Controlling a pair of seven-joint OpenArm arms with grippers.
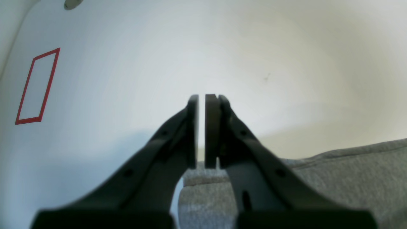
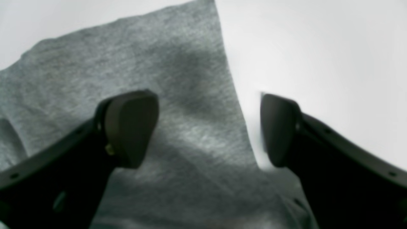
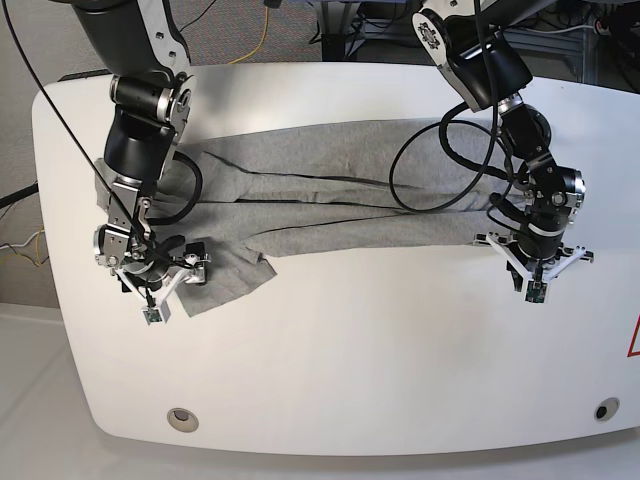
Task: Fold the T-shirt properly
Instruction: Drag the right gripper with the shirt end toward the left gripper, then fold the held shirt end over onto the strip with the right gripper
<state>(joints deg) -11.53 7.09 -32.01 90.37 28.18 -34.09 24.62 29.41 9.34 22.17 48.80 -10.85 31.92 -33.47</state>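
Observation:
The heather-grey T-shirt (image 3: pixel 330 225) lies as a long folded band across the white table (image 3: pixel 350 350), with one flap sticking out toward the front at its left end. My right gripper (image 3: pixel 150 272) hovers over that flap. In the right wrist view it (image 2: pixel 206 127) is open, its fingers straddling the cloth's (image 2: pixel 159 57) straight edge without touching it. My left gripper (image 3: pixel 535 260) sits at the band's right end. In the left wrist view it (image 1: pixel 202 98) is shut with nothing seen between the pads, and the shirt (image 1: pixel 349 178) lies below and to the right of it.
A red tape rectangle (image 1: pixel 37 86) marks the table to the left of the left gripper, and a red mark (image 3: pixel 634 340) shows at the table's right edge. Black cables (image 3: pixel 440 170) loop over the shirt by the left arm. Two holes (image 3: pixel 181 419) sit near the front edge.

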